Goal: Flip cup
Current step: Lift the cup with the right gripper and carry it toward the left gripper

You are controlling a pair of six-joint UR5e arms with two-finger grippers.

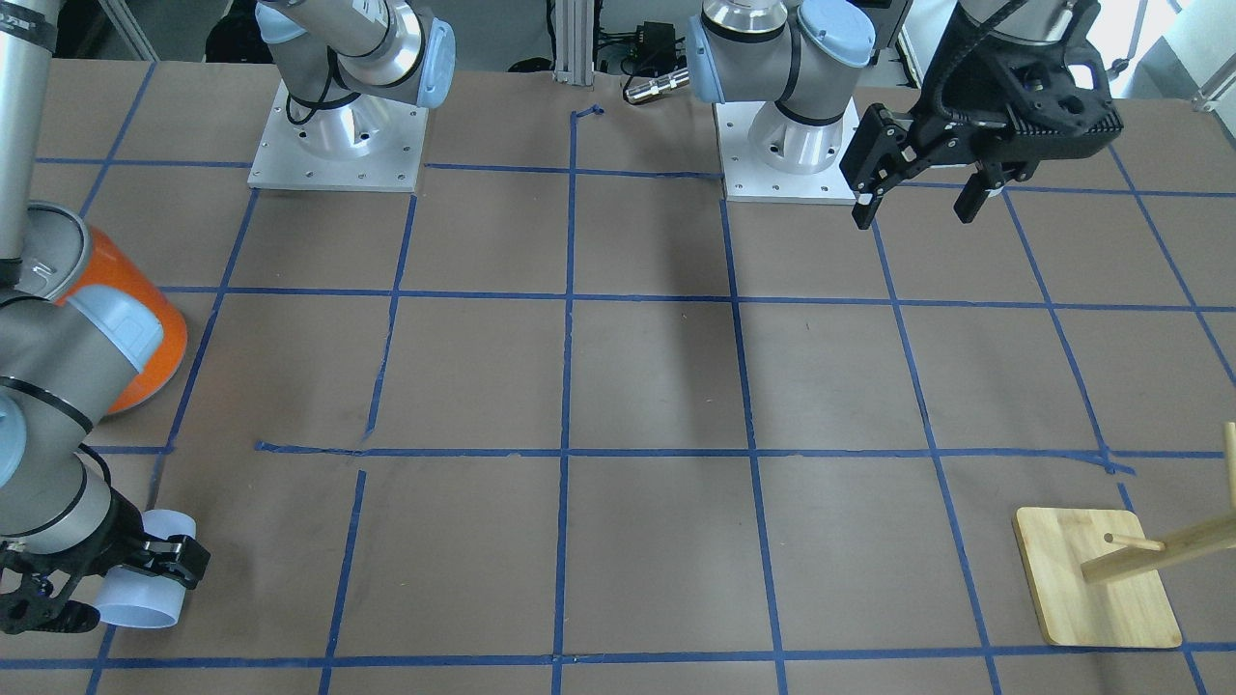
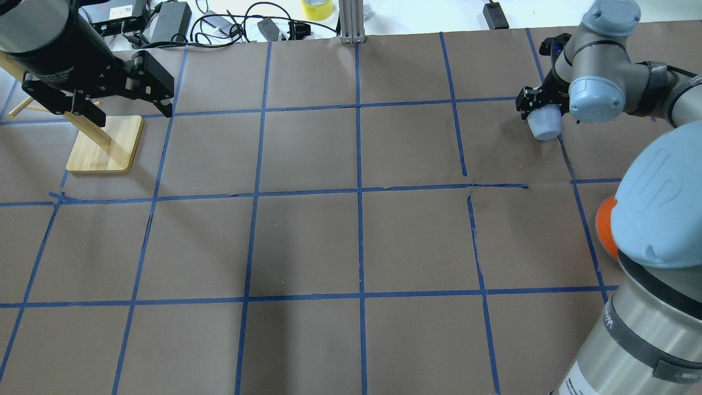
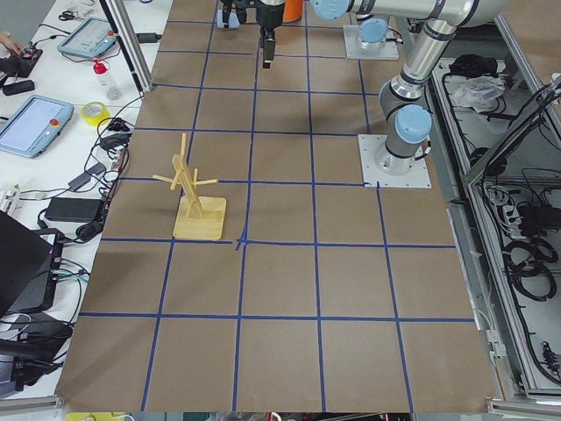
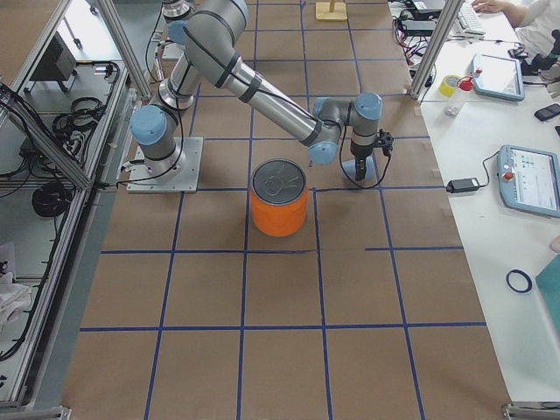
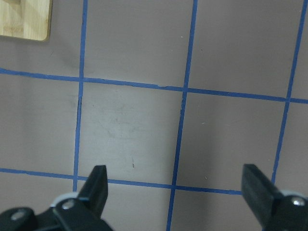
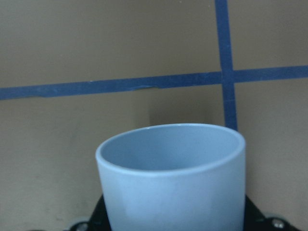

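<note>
Pale cup sitting tilted in the right claw, over the table's far right side.
Just nearer, the orange can is standing; the wooden peg rack is standing at the far left; the left claw is hanging above the table's left side, spread wide and gripping nothing; the right claw's fingers are gripping the cup's outside from both sides.
</note>
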